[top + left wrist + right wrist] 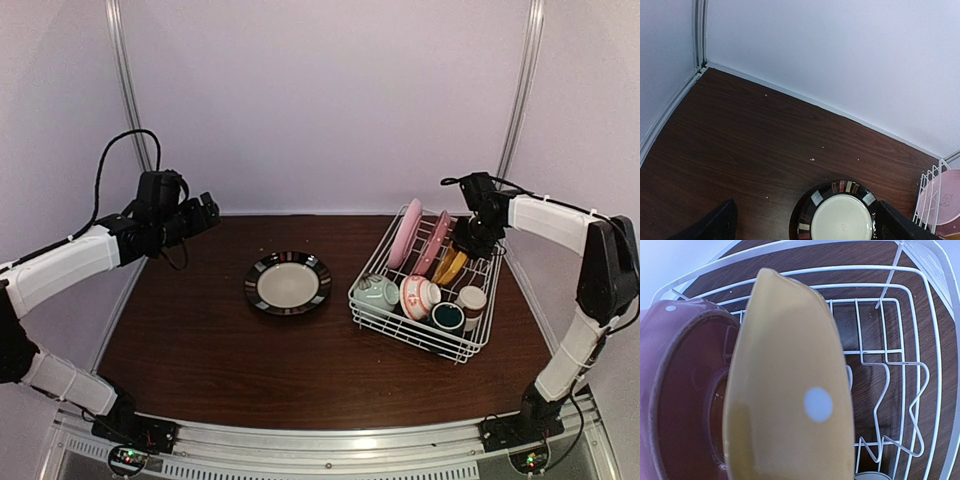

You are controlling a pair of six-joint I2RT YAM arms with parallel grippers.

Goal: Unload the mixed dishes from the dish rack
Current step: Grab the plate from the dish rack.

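While left gripper (208, 212) gapes, right gripper (468, 240) meets yellow plate (790, 390), grip unclear; two pink plates (406, 232)

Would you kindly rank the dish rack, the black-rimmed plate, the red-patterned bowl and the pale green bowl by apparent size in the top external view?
1. dish rack, clearly the largest
2. black-rimmed plate
3. red-patterned bowl and pale green bowl: these look about alike, so I would not rank them.
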